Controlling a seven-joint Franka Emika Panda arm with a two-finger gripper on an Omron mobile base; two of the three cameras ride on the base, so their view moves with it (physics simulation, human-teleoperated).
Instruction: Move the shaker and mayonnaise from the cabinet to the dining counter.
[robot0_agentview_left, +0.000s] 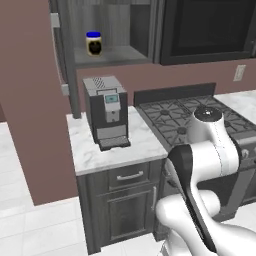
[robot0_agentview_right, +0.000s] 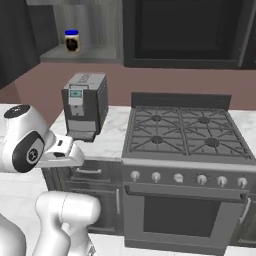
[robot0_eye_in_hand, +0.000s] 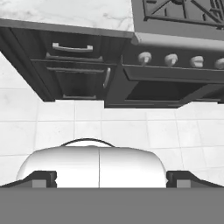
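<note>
The mayonnaise sits up on the open shelf of the cabinet, toward that shelf's left end, blue lid up, nothing near it. From the right base view the same jar stands at the shelf's left, well above the coffee machine. No shaker on that shelf as far as I can make out, and no dining counter in front of the robot, so where the shaker stands I cannot say. By my reading the mayonnaise half of the job is wholly undone: jar to be reached, gripped, carried off and set down.

The arm is folded low by the base, elbow up in front of the stove. The gripper points down at the floor, its two dark tips far apart at the bottom corners of the hand view, spread wide and holding nothing.

Now the room. A marble worktop carries the coffee machine near its back left corner; the rest of the slab lies bare to its front edge. Below it are a dark drawer and door with silver handles. To the right is the gas stove with four burners, a row of knobs along its front and an oven door beneath. There's a reddish-brown wall behind, a dark appliance above the stove, and pale tiled floor.
</note>
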